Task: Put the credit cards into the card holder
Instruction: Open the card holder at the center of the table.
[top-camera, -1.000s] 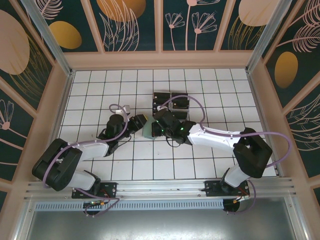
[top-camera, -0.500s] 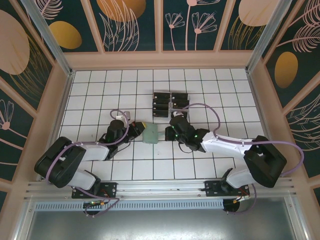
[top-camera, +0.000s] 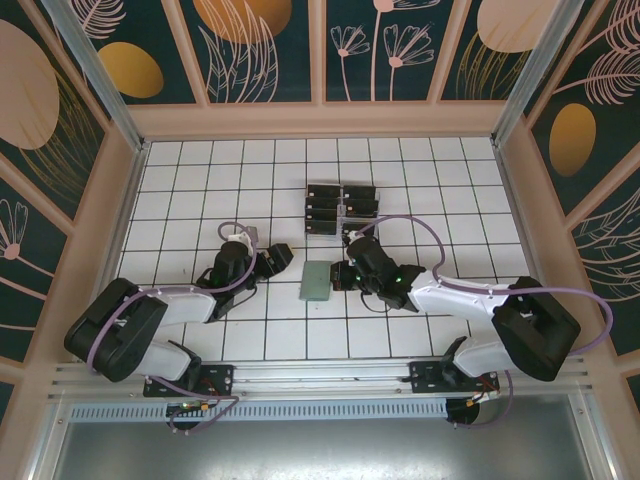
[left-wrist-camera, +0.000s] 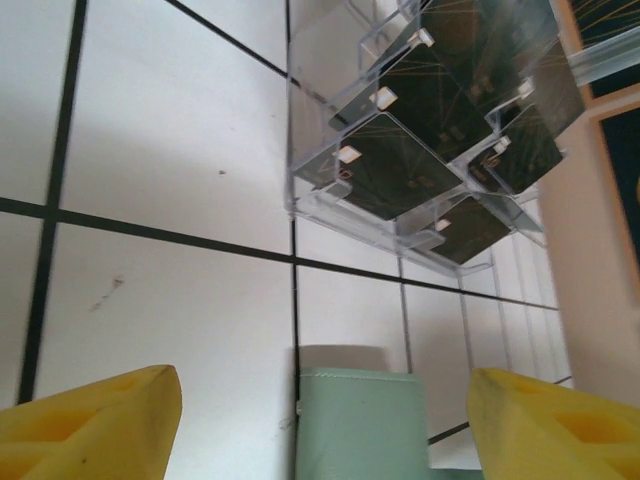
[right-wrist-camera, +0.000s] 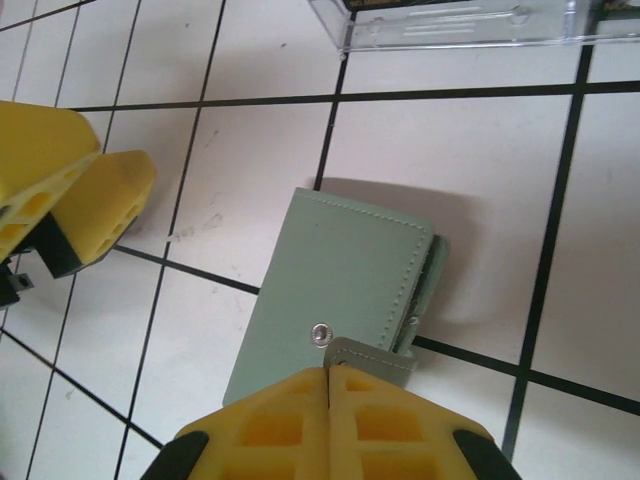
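A: Where is the holder?

B: Flat on the worktop, across a tile line, between the two grippers. It looks closed. Its tab points toward the right arm.

A: And the right gripper?

B: Its yellow fingers are pressed together, and I see nothing between them. The tips sit right at the tab. I cannot tell whether they touch it.

A: The left gripper?

B: Spread wide and holding nothing. In the left wrist view one finger sits at each bottom corner, and the near end of the holder shows in the gap between them. From above, this gripper is just to the holder's left, apart from it.

A: The cards?

B: Black, leaning in the slots of the clear rack. The rack stands beyond the holder, toward the back wall, with bare tile between the two. I see several cards in two columns, but I cannot give an exact count. No card is on the holder or in either gripper.
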